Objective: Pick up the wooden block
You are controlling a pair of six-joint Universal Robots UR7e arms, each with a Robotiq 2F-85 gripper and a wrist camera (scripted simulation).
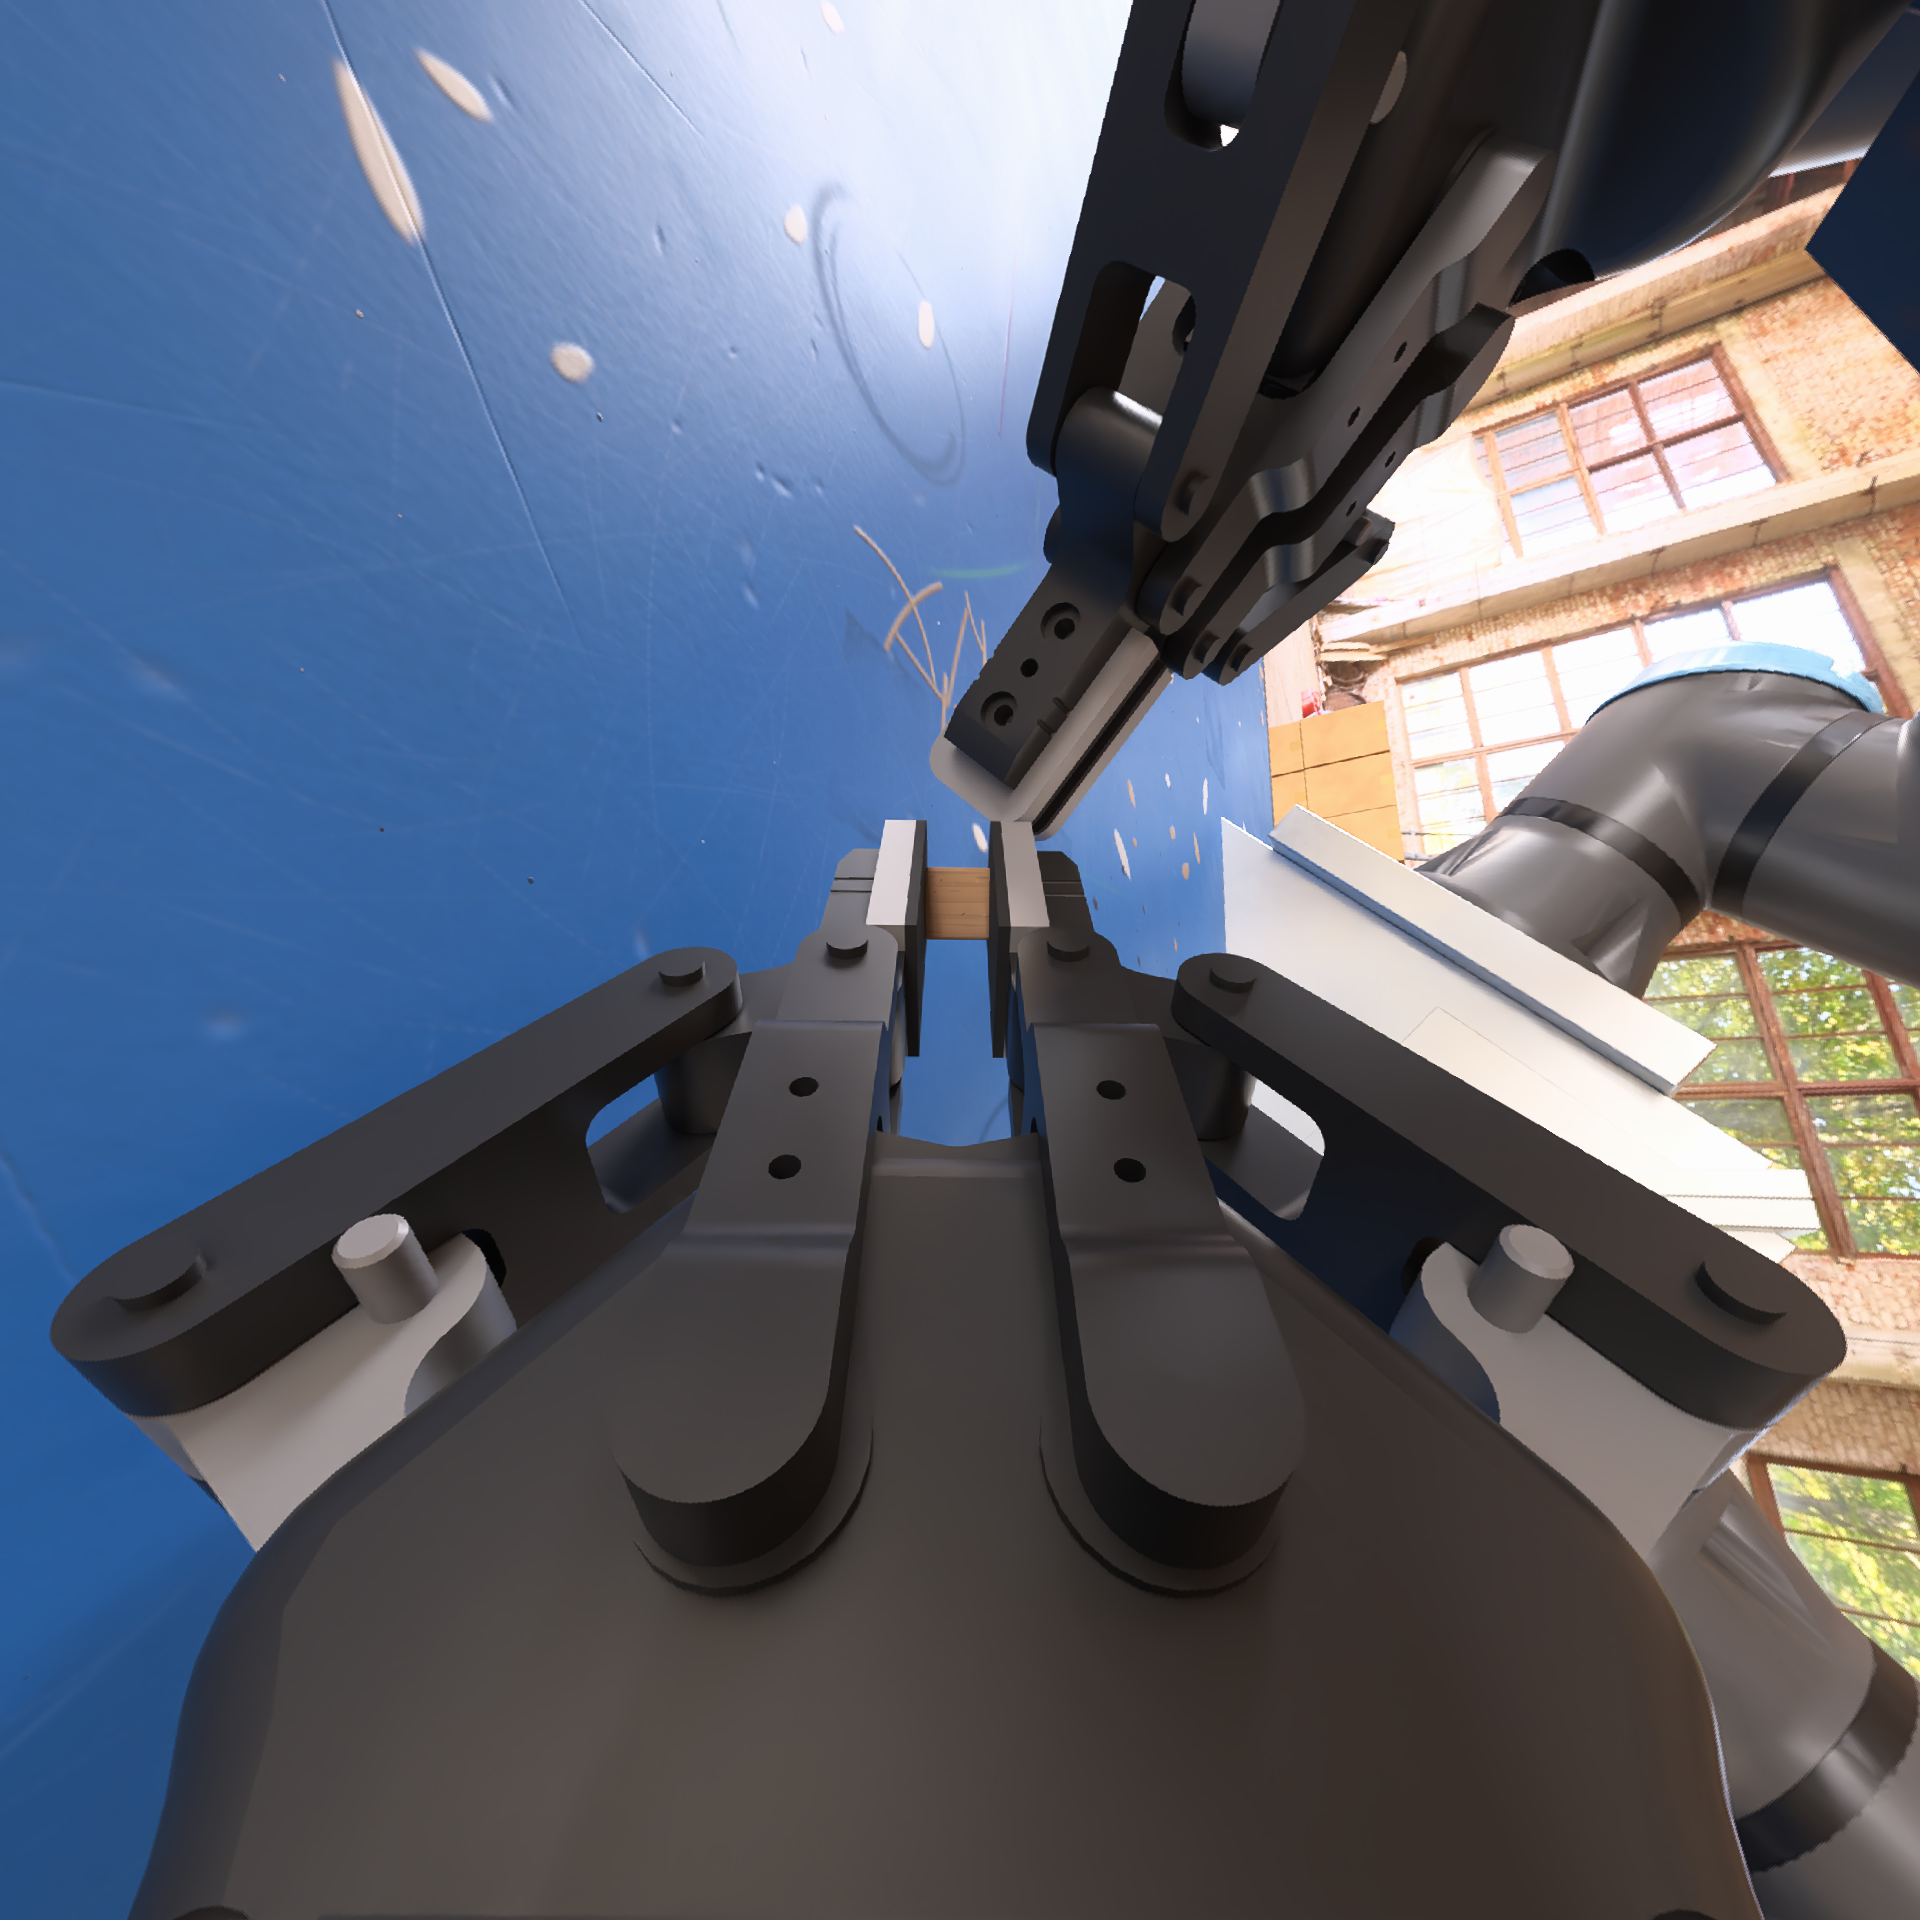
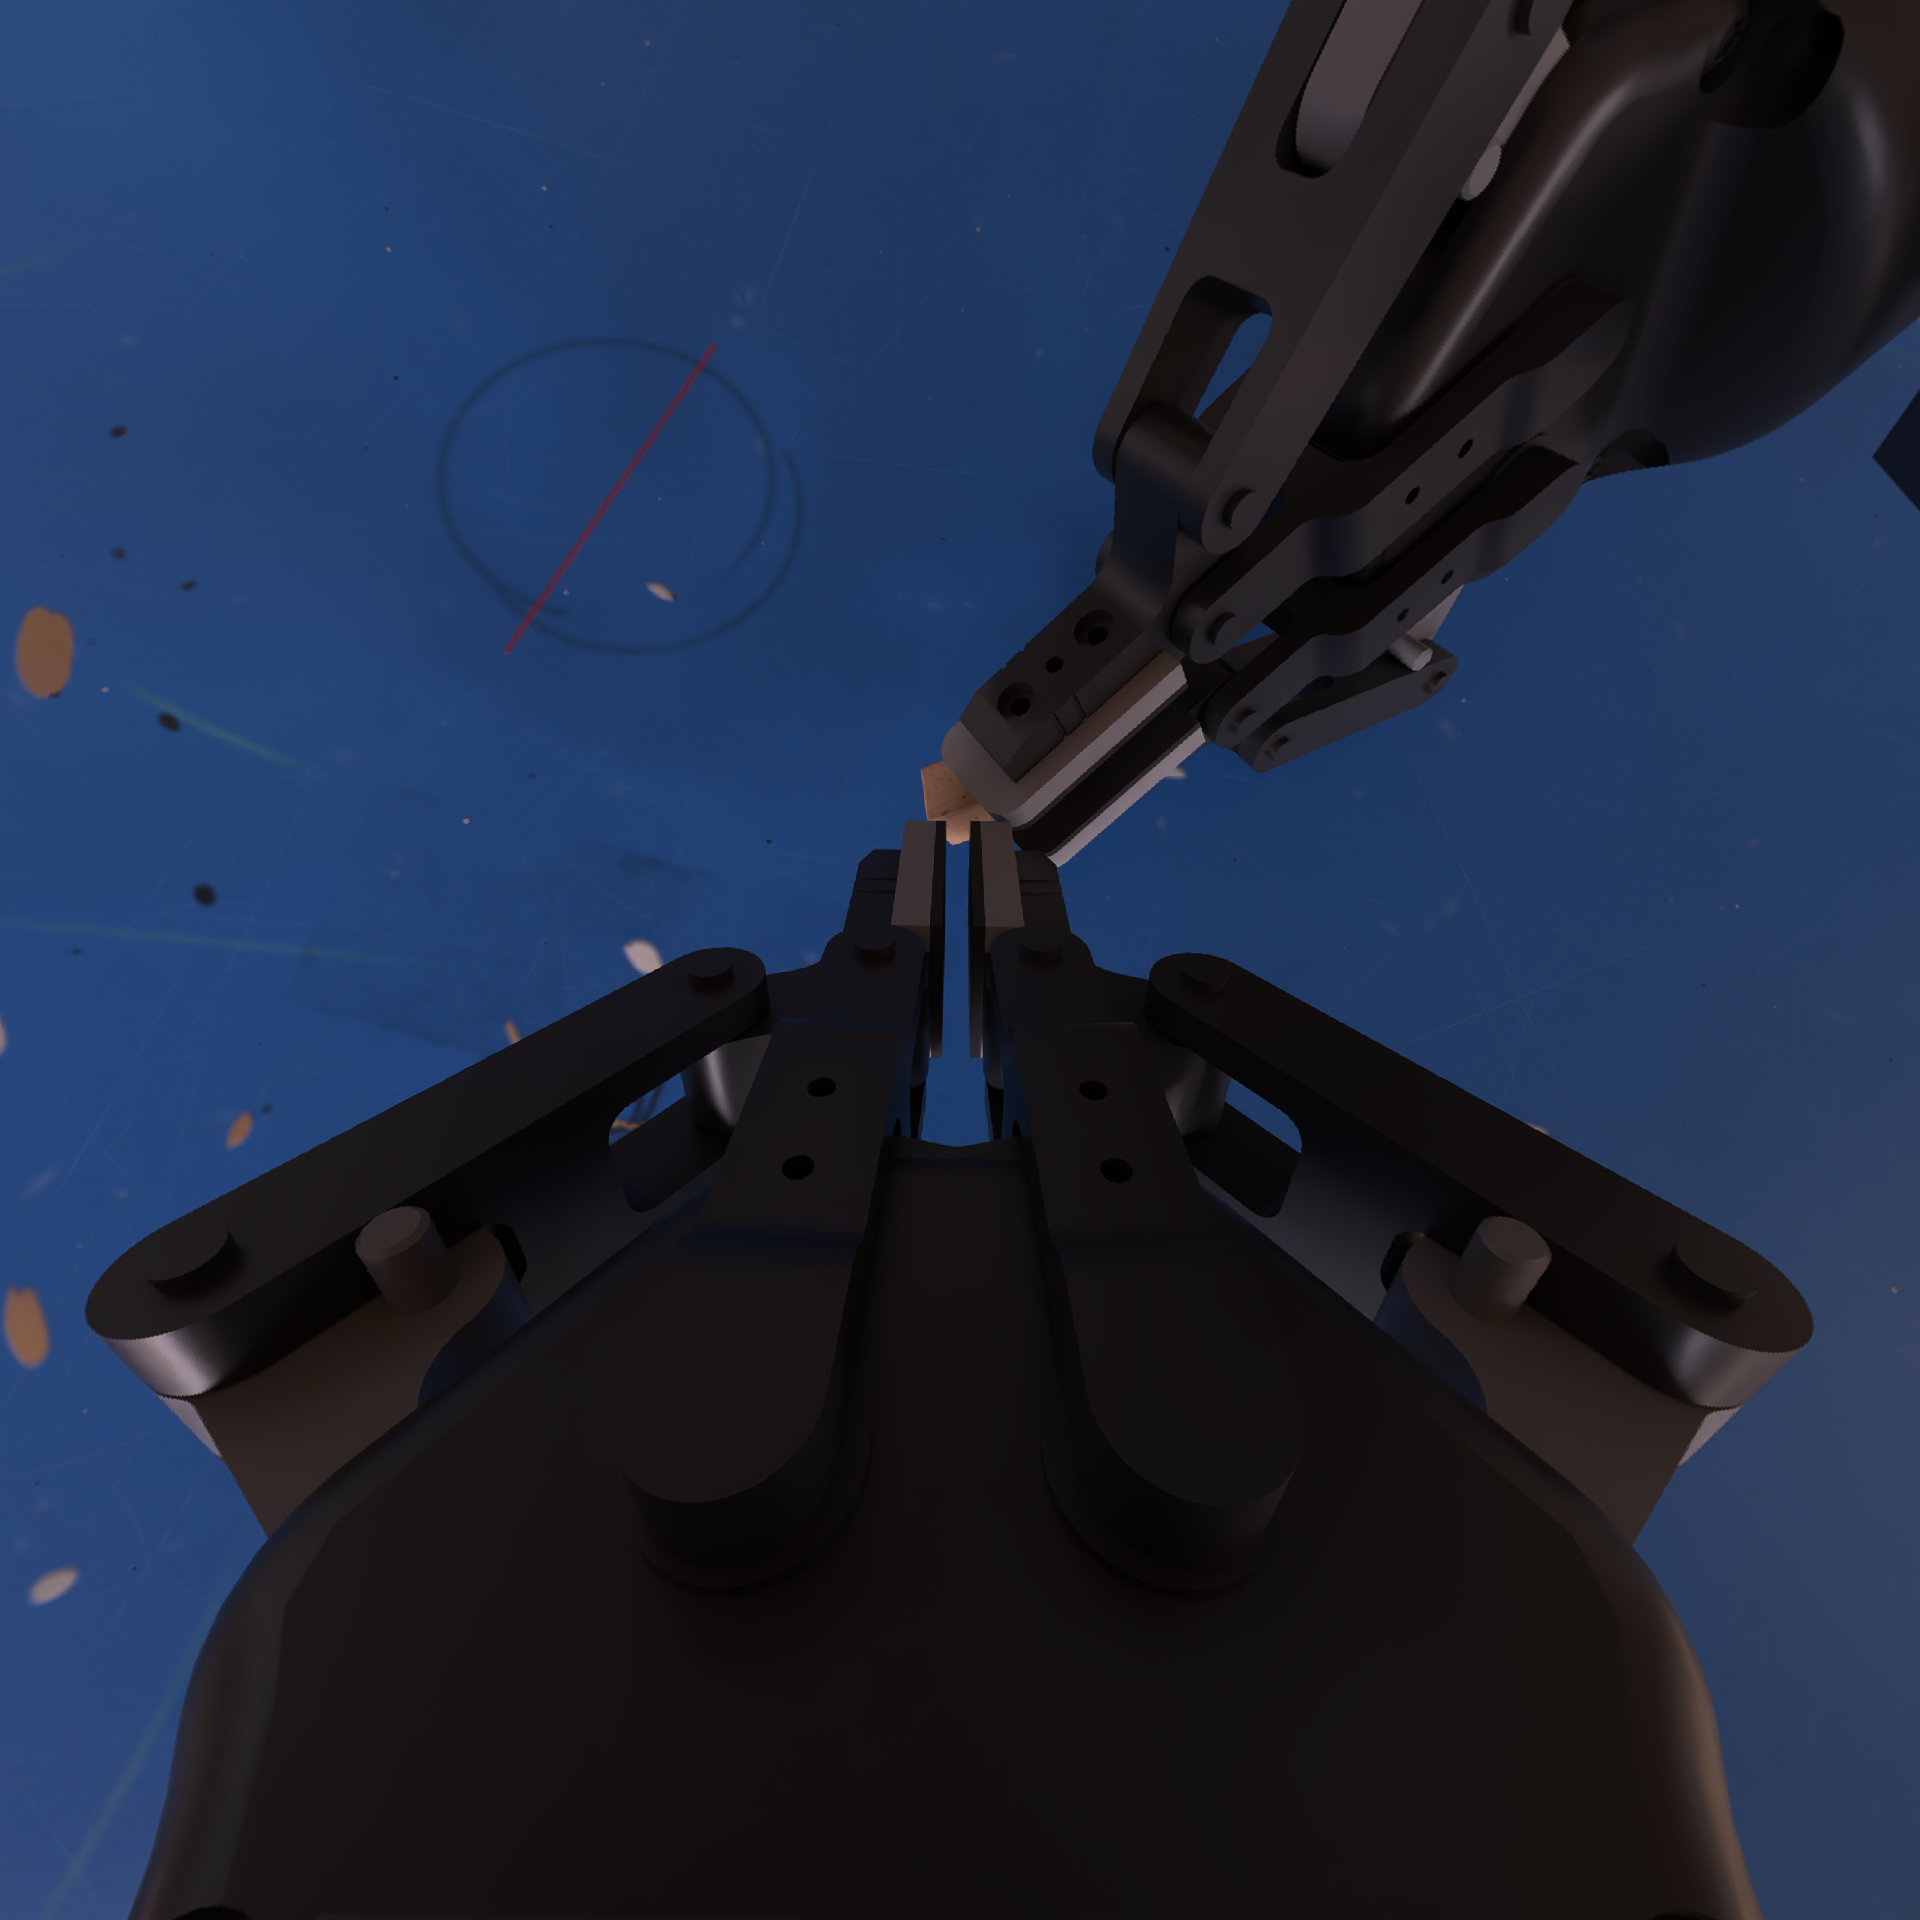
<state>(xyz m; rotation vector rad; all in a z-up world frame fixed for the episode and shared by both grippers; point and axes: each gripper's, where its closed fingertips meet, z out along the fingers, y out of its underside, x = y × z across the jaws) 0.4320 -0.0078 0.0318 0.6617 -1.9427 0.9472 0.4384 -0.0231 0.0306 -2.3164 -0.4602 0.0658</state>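
Note:
In the left wrist view my left gripper [image 1: 956, 857] is shut on a small light wooden block [image 1: 956, 902], held between the fingertip pads above the blue scratched table [image 1: 416, 623]. My right gripper [image 1: 992, 795] reaches in from the upper right with its fingers together, its tip close to my left fingertips. In the right wrist view my right gripper [image 2: 957, 836] is shut with only a thin slit between the pads and holds nothing. Just beyond its tips the wooden block [image 2: 943, 795] sits in the left gripper [image 2: 987, 795], which comes in from the upper right.
A pale grey metal plate with a raised bar [image 1: 1455, 987] stands at the table's right edge, next to a grey arm link [image 1: 1714, 810]. A brick building with windows [image 1: 1662, 468] fills the background. A drawn circle with a red line [image 2: 623, 499] marks the table.

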